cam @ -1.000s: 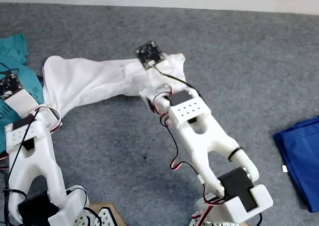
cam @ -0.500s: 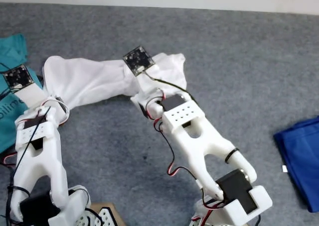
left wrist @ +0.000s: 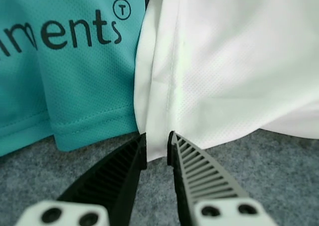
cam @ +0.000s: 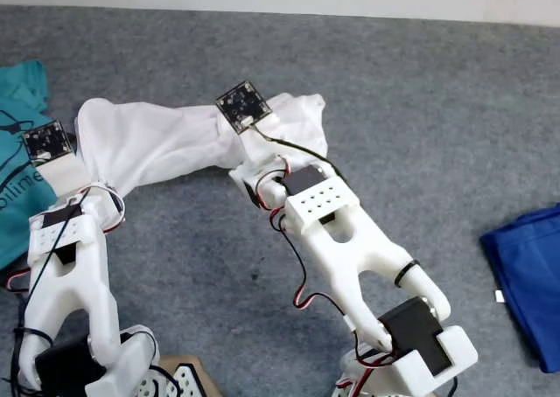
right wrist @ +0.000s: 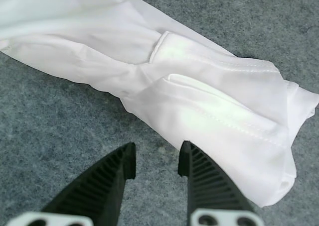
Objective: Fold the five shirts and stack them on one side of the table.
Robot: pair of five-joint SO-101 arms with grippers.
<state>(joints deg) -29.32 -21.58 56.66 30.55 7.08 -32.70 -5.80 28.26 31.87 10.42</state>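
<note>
A white shirt (cam: 157, 143) lies bunched in a long band across the grey table. In the left wrist view my left gripper (left wrist: 157, 141) is part open around the bottom corner of the white shirt (left wrist: 239, 61), right beside the teal shirt (left wrist: 65, 76). My right gripper (right wrist: 157, 159) is open just above the table, its fingertips at the edge of the white shirt (right wrist: 199, 96) with nothing between them. In the high view the left arm (cam: 61, 240) stands at the shirt's left end and the right arm (cam: 324, 205) at its near edge, towards the right end.
The teal shirt (cam: 19, 91) lies at the table's left edge, partly under the left arm. A blue shirt (cam: 534, 275) lies at the right edge. Bare grey table (cam: 437, 108) stretches between the white shirt and the blue one.
The left arm has shifted a little right at the white shirt's left end. The right arm shifted a little left early on and has kept still since. The shirt has hardly moved.
</note>
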